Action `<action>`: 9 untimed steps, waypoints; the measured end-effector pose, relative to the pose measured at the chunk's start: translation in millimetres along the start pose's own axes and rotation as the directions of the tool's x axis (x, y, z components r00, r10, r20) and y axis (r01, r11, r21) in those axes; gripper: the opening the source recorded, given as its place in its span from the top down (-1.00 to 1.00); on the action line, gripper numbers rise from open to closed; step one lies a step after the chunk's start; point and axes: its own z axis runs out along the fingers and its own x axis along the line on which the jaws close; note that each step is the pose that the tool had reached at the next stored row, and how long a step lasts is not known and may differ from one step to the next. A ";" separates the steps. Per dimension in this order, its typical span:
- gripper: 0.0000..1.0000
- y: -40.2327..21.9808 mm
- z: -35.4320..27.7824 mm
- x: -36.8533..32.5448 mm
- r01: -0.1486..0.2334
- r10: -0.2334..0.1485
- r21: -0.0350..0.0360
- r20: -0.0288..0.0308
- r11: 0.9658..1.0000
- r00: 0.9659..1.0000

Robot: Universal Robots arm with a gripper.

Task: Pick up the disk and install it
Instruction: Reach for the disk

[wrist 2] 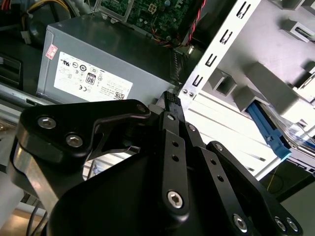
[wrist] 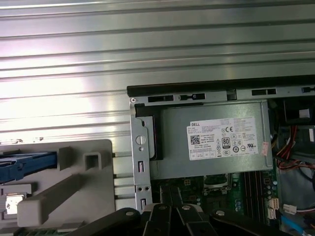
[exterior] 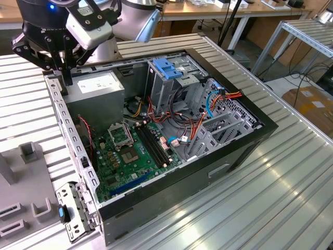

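Note:
My gripper (exterior: 66, 79) hangs shut and empty over the back left corner of the open computer case (exterior: 234, 151), just above the metal rear frame (exterior: 70, 138). In both wrist views its black fingertips meet (wrist 2: 170, 98) (wrist: 172, 210). A blue plastic rail (wrist: 27, 164) (wrist 2: 268, 129) lies on the grey holder (wrist: 69, 169) beside the case, with a bit of shiny metal (wrist: 12, 204) next to it. This looks like the disk's edge; the rest of it is out of frame.
A grey power-supply box (exterior: 99, 87) (wrist: 216, 140) with a white sticker sits in the case under the gripper. A metal cage with a light-blue top (exterior: 169, 67), the green motherboard (exterior: 127, 156) and loose cables (exterior: 208, 104) lie further inside. The grey holder (exterior: 26, 203) stands at the exterior view's left.

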 end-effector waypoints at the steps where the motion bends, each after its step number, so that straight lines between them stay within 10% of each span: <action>1: 0.79 0.0 0.0 0.4 0.000 0.000 0.000 0.000 1.000 1.000; 9: 0.79 -0.3 -0.1 3.9 0.000 0.000 0.000 0.000 1.000 1.000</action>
